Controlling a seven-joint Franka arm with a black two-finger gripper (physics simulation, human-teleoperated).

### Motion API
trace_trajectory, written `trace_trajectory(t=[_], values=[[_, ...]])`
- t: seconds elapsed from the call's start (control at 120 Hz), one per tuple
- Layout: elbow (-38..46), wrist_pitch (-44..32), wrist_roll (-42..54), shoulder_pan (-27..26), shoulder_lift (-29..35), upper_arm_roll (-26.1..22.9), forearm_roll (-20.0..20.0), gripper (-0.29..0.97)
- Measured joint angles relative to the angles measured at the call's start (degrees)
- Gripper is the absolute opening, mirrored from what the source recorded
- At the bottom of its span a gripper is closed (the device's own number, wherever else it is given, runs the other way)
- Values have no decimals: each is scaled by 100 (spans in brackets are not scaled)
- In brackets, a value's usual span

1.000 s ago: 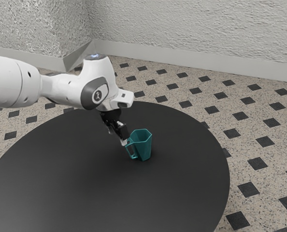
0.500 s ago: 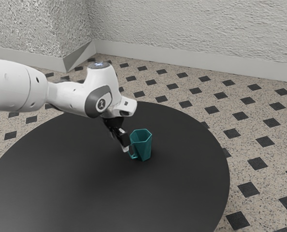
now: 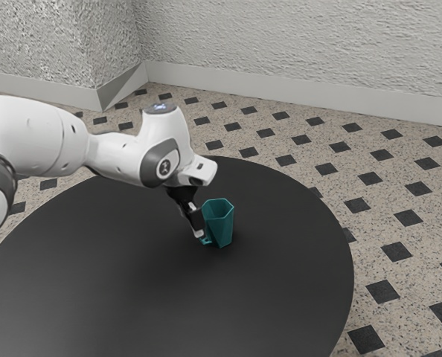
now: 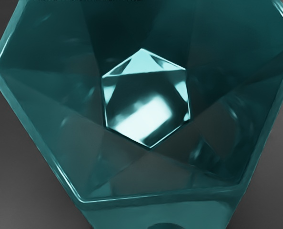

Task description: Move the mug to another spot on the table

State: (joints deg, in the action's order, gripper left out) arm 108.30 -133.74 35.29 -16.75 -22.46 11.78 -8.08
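Black round tabletop, checkered floor beyond it. The teal mug stands upright near the tabletop's middle, mouth up, handle toward the exterior view's left. The tool is right at that handle and hides its upper part; open or clamped, I can't tell.

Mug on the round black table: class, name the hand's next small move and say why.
Probably grasp the handle before any lift. The hand sits low at the handle side of the mug, the mug stands upright on the table, and the wrist view looks down into it.
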Motion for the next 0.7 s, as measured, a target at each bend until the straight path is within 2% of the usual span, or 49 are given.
trace_trajectory(t=[0.533,0.7], values=[[14,-370,494,-11,-226,-9,-166,66],[81,-405,578,-7,-209,-8,-251,62]])
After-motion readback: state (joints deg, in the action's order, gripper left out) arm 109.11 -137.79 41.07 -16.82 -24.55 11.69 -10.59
